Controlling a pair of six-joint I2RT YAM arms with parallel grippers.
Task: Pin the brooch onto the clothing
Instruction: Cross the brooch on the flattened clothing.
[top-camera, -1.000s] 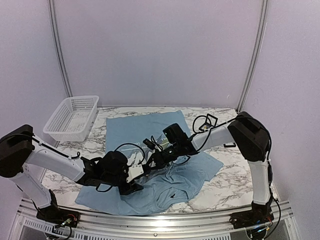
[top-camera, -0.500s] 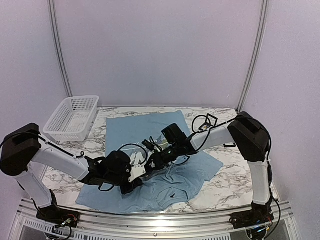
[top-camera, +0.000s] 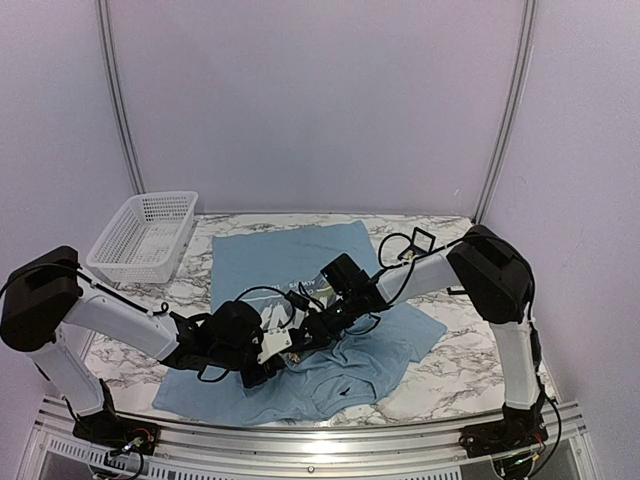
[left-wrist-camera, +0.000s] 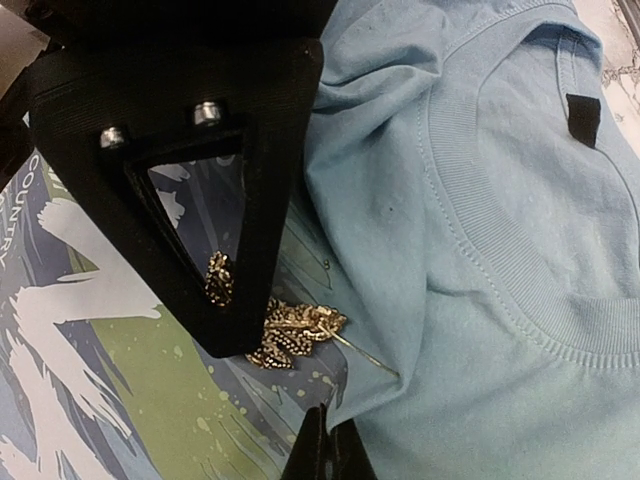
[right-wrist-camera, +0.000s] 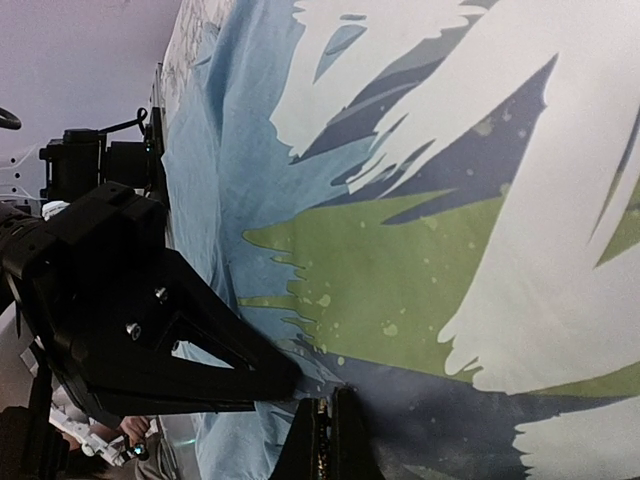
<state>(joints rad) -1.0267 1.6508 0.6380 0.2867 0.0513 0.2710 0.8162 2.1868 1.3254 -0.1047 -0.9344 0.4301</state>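
Small gold glittery leaf-shaped brooch (left-wrist-camera: 300, 332) lies on light blue T-shirt (left-wrist-camera: 520, 200), on green-and-dark print just beside ribbed collar; thin pin sticks out sideways toward collar; right gripper (right-wrist-camera: 325, 438) closed, fingers pressed together, black tip down at brooch edge, overlapping it; whether it pinches brooch, cannot tell; left gripper (left-wrist-camera: 325, 452) closed too, tips meeting at fabric fold near brooch; T-shirt spread over white marble-pattern table (top-camera: 450, 372); both arms meet mid-shirt
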